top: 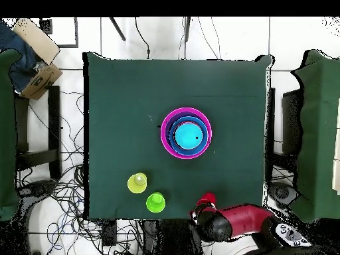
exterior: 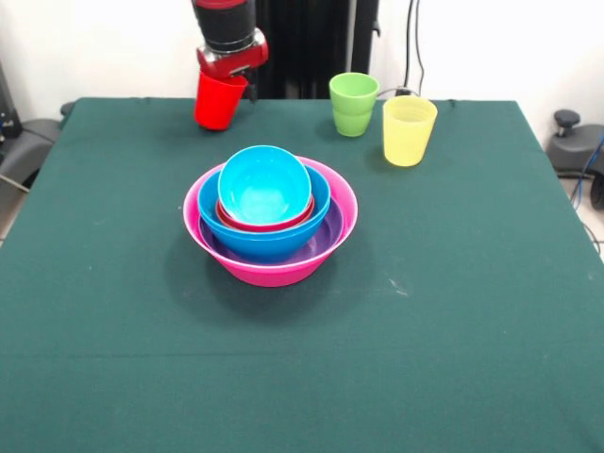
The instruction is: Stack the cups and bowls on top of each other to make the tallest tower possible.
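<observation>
The gripper [exterior: 231, 74] clamps the rim of the glossy red cup [exterior: 217, 102], which hangs tilted, mouth up, just above the far edge of the green cloth-covered table [exterior: 453, 311]. The green cup [exterior: 354, 104] and the translucent yellow cup [exterior: 409, 130] stand upright near that same edge. Mid-table sits the tower [exterior: 271, 215]: smooth round bowls nested in the pink bowl [exterior: 274, 272], the cyan bowl [exterior: 264, 184] on top.
</observation>
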Robot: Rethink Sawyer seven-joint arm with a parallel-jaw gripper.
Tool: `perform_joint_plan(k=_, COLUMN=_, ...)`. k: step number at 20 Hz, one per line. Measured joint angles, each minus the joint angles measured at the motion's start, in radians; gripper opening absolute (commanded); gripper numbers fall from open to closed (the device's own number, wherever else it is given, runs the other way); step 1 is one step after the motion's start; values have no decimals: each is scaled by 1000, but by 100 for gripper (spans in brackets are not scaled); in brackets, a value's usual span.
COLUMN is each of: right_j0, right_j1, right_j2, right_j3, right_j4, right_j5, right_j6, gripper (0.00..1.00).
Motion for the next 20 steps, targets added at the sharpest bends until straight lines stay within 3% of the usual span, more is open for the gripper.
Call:
perform_joint_plan(k=16, right_j0=-6, right_j1=-36, right_j2=-28, right_j3=-9, right_j4=3, right_j5=-21, right_j6=0, gripper=0)
perform_joint_plan(k=20, right_j0=-25, right_j1=-49, right_j2=-12, right_j3=-6, right_j4=41, right_j5=5, right_j6=0, gripper=0)
